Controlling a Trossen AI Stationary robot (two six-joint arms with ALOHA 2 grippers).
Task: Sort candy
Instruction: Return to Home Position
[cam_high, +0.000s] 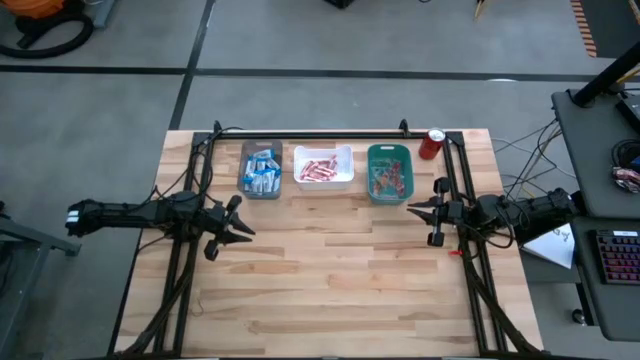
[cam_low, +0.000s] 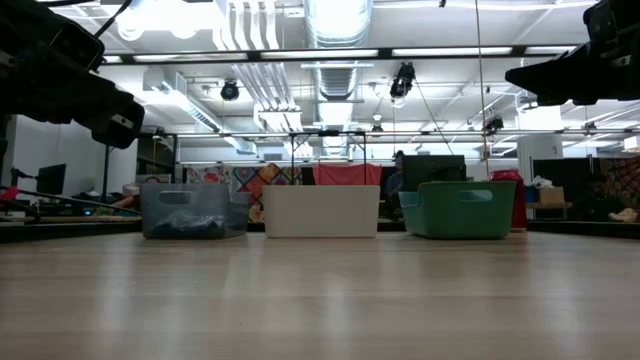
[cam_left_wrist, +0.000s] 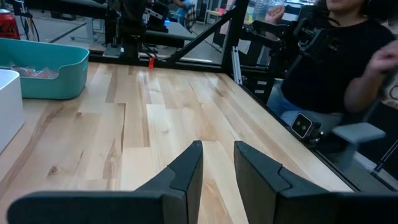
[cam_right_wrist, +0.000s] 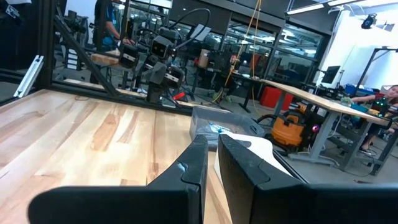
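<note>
Wood table (cam_high: 330, 290): candy (cam_high: 322, 168) sits in far-edge bins (cam_high: 324, 184), between arms (none seen loose). L gripper (cam_high: 245, 229) slightly apart, R gripper (cam_high: 413, 208) nearly together, both empty.

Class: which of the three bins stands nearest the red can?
The teal bin, at the row's right end, beside the red can; the white bin and grey bin sit farther left.
</note>
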